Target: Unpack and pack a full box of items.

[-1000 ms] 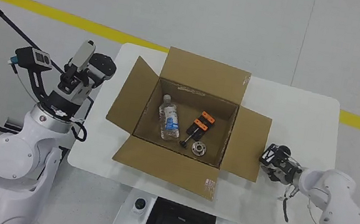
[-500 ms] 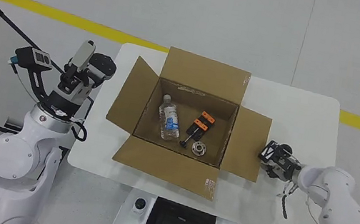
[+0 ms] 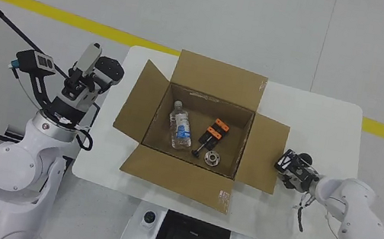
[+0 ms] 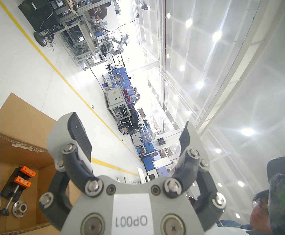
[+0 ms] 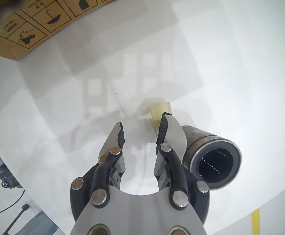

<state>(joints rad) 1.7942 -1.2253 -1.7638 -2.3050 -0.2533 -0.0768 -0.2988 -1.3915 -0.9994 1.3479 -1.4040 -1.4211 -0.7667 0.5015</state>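
Now the box [image 3: 219, 78] holds bottle [image 3: 181, 125], orange vise [image 3: 213, 131] and flange [image 3: 210, 157]; left tool [image 4: 130, 129] and right tool [image 5: 141, 131] gape empty.

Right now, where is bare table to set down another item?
Widest bare patch: the table's far right corner, beyond the box's right flap. Crowded beside the right gripper: a metal cylinder and a tape roll lie there. Left of the box, just a narrow strip.
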